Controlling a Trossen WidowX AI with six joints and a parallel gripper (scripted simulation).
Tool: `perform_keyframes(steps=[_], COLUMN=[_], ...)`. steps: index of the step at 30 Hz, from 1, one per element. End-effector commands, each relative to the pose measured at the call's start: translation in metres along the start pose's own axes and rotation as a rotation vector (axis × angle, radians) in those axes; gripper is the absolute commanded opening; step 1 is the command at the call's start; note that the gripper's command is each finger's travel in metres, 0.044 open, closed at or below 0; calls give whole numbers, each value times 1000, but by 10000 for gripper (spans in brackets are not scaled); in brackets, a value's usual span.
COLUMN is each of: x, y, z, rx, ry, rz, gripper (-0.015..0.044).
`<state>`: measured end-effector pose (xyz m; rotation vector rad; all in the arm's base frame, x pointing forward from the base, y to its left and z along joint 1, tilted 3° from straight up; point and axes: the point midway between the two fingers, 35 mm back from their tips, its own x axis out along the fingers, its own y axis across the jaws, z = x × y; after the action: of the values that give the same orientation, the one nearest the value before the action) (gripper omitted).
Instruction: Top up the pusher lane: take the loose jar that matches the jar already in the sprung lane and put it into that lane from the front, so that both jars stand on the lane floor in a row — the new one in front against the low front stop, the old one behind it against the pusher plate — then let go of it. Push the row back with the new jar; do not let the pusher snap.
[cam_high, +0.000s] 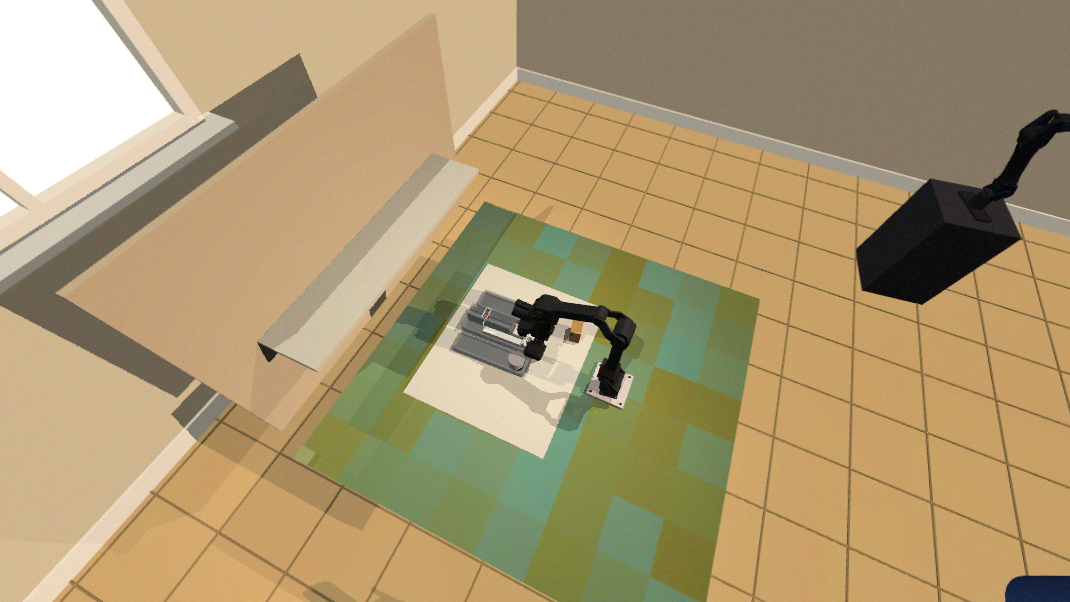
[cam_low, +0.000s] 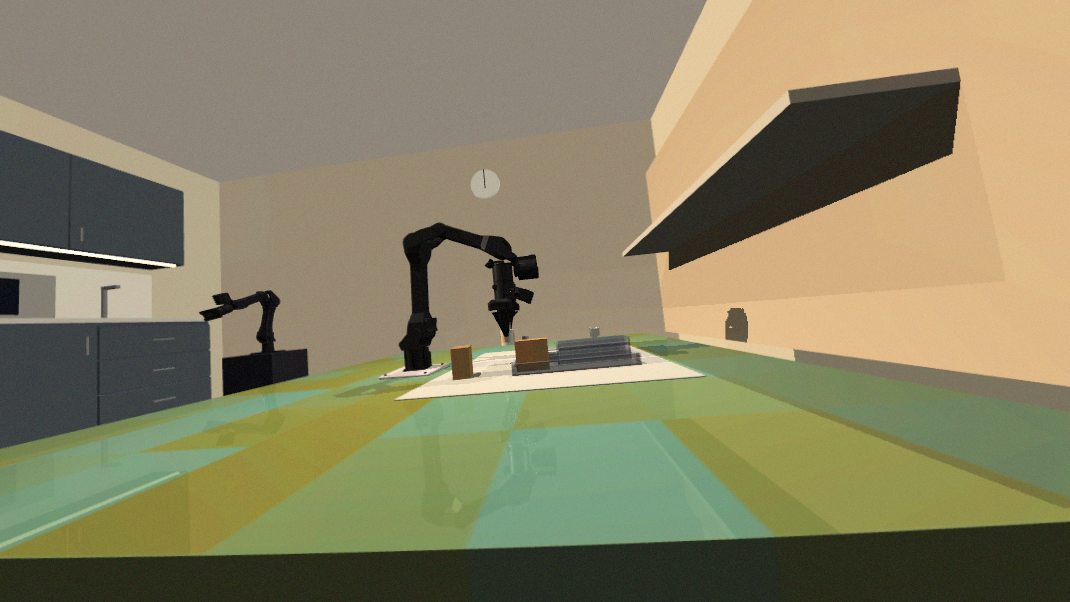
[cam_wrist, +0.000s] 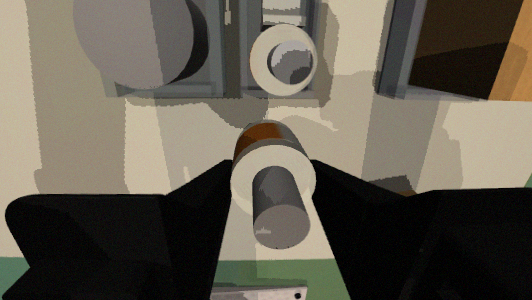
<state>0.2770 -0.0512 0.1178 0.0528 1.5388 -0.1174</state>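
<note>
My gripper (cam_wrist: 270, 167) (cam_low: 505, 329) is shut on a jar (cam_wrist: 260, 136) (cam_low: 505, 340) with an orange-brown label, white shoulder and grey round cap. It holds the jar in front of the sprung lane, a little out from the lane's open end in the wrist view. The jar's base is hidden there. The jar in the lane (cam_wrist: 259, 59) has the same white shoulder and grey cap and stands near the front stop (cam_wrist: 252, 93). The sprung lane (cam_wrist: 247, 75) is the middle one. A white piece (cam_wrist: 283, 19) shows behind its jar. The arm hides the gripper tips in the top view.
A wide grey round container (cam_wrist: 132, 42) (cam_high: 516, 359) stands in the left lane. A brown box (cam_wrist: 465, 45) (cam_low: 532, 350) stands in the right lane. A loose brown block (cam_high: 576, 331) (cam_low: 460, 363) stands on the white mat (cam_high: 478, 411). A wall shelf (cam_high: 374, 262) is beyond the lanes.
</note>
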Motion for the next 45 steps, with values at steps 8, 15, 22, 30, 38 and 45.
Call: perform_keyframes(steps=[8,15,22,30,38,45], x=[13,26,26,26,26,26], y=[-9,-9,-9,-9,-9,-9], z=[7,7,9,12,15,19], rx=[-12,-12,-12,-12,-12,-12], ry=[-8,-8,-8,-9,-9,-9], rz=[-4,-4,-4,-4,-4,-4], gripper=[0,0,0,0,0,0])
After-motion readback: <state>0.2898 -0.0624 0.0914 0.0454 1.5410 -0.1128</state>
